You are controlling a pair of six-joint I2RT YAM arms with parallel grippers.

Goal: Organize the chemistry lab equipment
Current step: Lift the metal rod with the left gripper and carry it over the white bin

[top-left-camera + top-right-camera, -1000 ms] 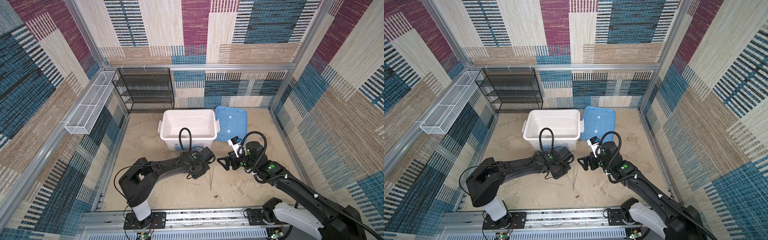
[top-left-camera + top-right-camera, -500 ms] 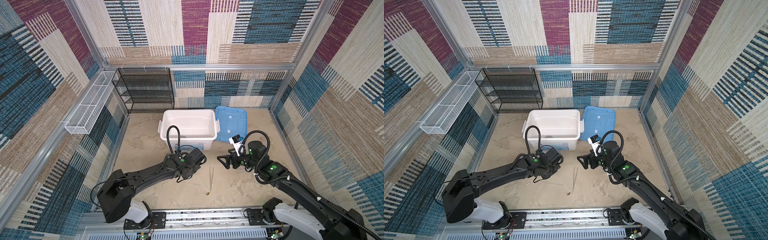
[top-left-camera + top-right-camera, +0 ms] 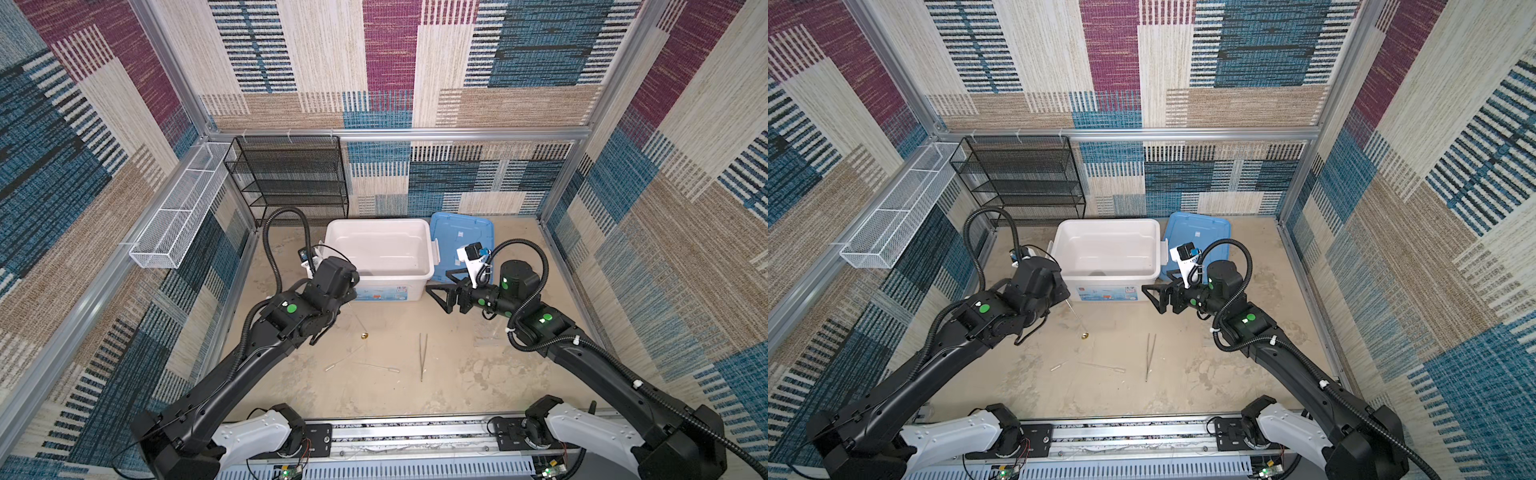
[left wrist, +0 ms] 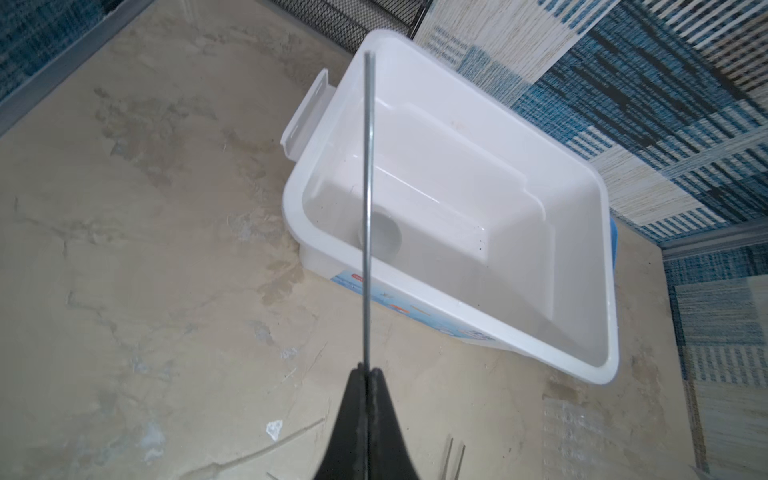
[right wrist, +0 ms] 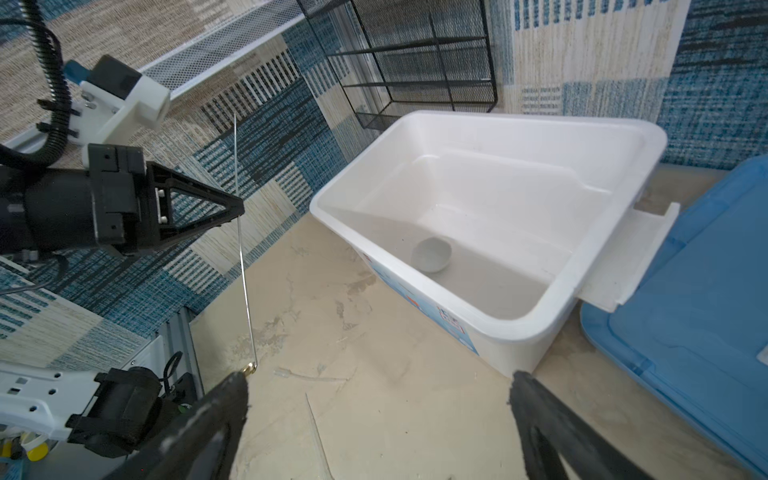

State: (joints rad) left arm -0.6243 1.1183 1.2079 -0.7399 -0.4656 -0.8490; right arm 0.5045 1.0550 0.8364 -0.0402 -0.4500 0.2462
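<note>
My left gripper (image 3: 352, 296) (image 4: 367, 370) is shut on the long thin metal spoon (image 3: 358, 319) (image 4: 367, 208), just left of the tub's front. The spoon hangs nearly upright, its gold bowl (image 5: 249, 367) low near the floor. My right gripper (image 3: 437, 291) (image 5: 378, 380) stands open and empty in front of the tub's right corner. The thin metal tweezers (image 3: 422, 356) (image 3: 1150, 356) lie on the floor between the arms. Two slim clear droppers (image 3: 345, 360) (image 3: 380, 366) lie left of them. The small white round dish (image 4: 380, 232) (image 5: 431, 254) sits inside the tub.
The big white tub (image 3: 386, 277) stands at mid-floor with the flat blue lid (image 3: 461, 232) against its right side. A black mesh shelf (image 3: 291, 178) stands at the back wall. A white wire basket (image 3: 183, 216) hangs on the left wall.
My left gripper has drawn back to the left and risen from the floor, lifting the spoon with it. The right arm has risen too.
</note>
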